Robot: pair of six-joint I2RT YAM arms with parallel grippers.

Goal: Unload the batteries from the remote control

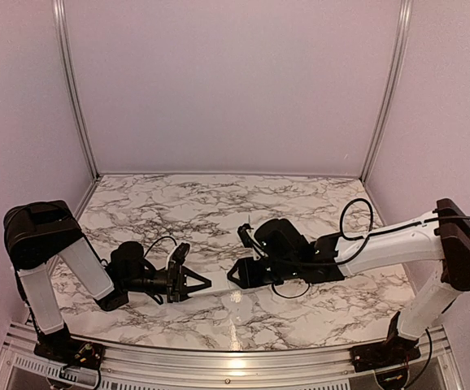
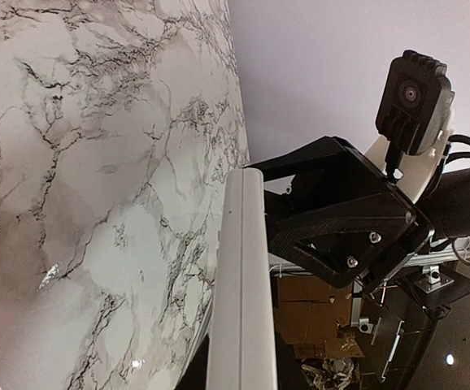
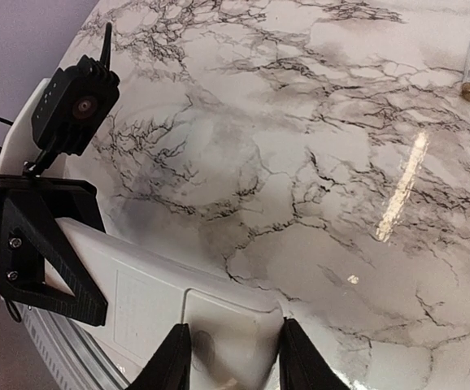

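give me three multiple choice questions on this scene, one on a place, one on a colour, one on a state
1. Where is the remote control?
A. Spanning between the left gripper and the right gripper
B. Lying alone, far from both grippers
C. Standing upright against the back wall

2. What colour is the remote control?
A. Black
B. Red
C. White

3. How do the right gripper's jaws stand?
A. Wide open and empty
B. Part open around one end of the remote control
C. Out of every view

Answers:
1 A: the right wrist view shows a gripper at each end of it.
2 C: its body is white in both wrist views.
3 B: in the right wrist view the jaws stand part open at its two sides.
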